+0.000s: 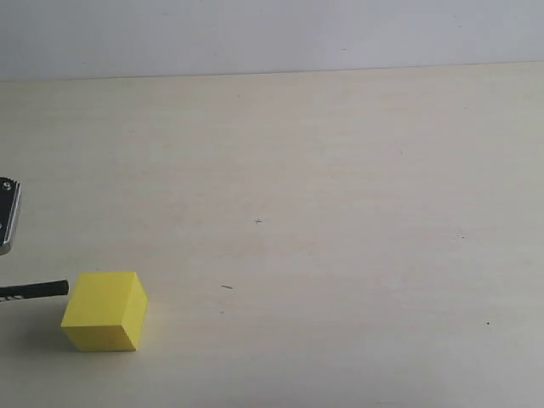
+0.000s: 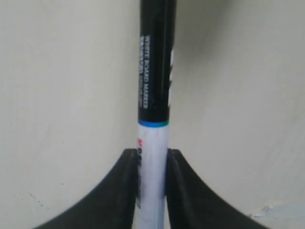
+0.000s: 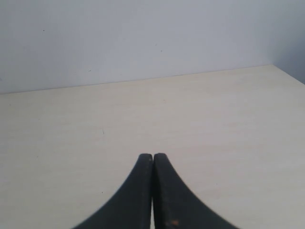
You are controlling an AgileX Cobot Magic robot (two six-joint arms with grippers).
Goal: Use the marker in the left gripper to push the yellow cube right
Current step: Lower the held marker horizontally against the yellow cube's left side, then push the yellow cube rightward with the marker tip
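Observation:
The yellow cube [image 1: 105,311] sits on the pale table near the lower left of the exterior view. The marker's black cap [image 1: 38,291] pokes in from the left edge, its tip at or just short of the cube's upper left edge. In the left wrist view my left gripper [image 2: 152,155] is shut on the marker [image 2: 155,86], clamping its white barrel while the black cap points away. The cube does not show in that view. My right gripper [image 3: 153,157] is shut with nothing in it, over bare table.
A grey and black piece of the left arm [image 1: 8,214] shows at the left edge of the exterior view. The light wooden table [image 1: 340,221] runs back to a white wall [image 1: 272,34]. Small dark specks mark the tabletop.

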